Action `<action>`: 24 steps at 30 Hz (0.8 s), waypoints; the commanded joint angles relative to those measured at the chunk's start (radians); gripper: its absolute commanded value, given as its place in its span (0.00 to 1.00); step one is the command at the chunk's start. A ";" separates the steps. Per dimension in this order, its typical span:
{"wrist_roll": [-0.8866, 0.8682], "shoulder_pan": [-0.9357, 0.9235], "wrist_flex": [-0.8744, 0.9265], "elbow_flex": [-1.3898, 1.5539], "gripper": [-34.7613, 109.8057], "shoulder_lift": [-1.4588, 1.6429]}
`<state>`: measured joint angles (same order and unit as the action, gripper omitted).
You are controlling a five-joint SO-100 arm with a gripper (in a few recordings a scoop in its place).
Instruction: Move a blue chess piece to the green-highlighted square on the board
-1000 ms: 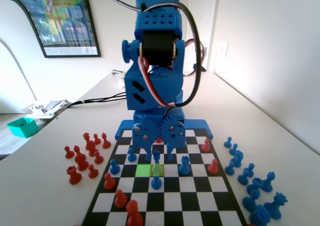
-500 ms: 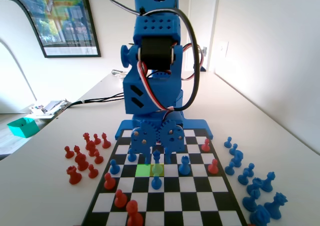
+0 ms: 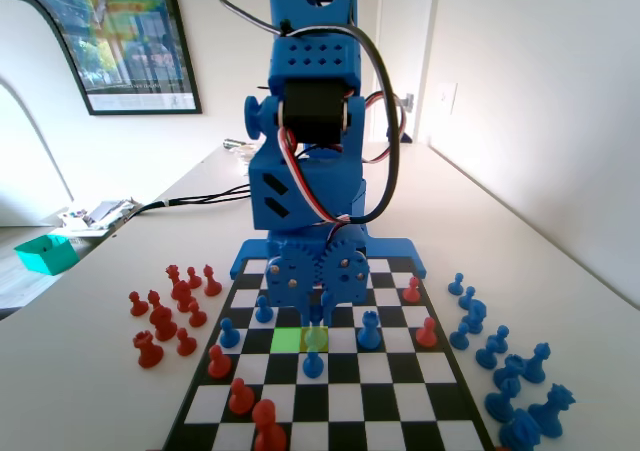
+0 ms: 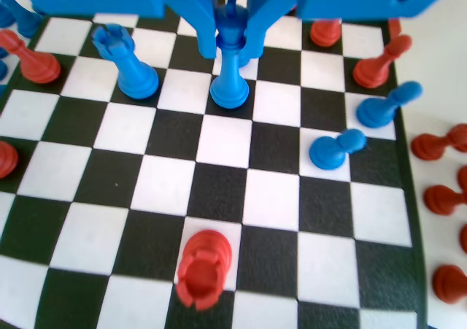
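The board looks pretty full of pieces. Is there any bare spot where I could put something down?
Yes. In the fixed view, the near right stretch of the board is bare, as is the green-highlighted square. It is crowded under the gripper, where the blue chess piece stands between its jaws, and among the red pieces at the near left.

White tabletop (image 3: 90,371) carries chequered board (image 3: 340,386), at centre in fixed view. Left of board: cluster of red chess pieces (image 3: 168,311) standing on tabletop. Right of board: group of blue chess pieces (image 3: 505,366). Farther left of board, near tabletop edge: teal tray (image 3: 45,253), black cables (image 3: 195,199).
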<state>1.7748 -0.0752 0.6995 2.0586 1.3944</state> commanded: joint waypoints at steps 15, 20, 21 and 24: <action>0.035 -0.028 0.153 -0.101 0.25 0.048; 0.049 -0.054 0.190 -0.135 0.25 0.054; 0.051 -0.061 0.192 -0.140 0.25 0.054; 0.064 -0.089 0.198 -0.152 0.25 0.046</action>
<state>1.8162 -0.1243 0.8790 1.9589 1.3944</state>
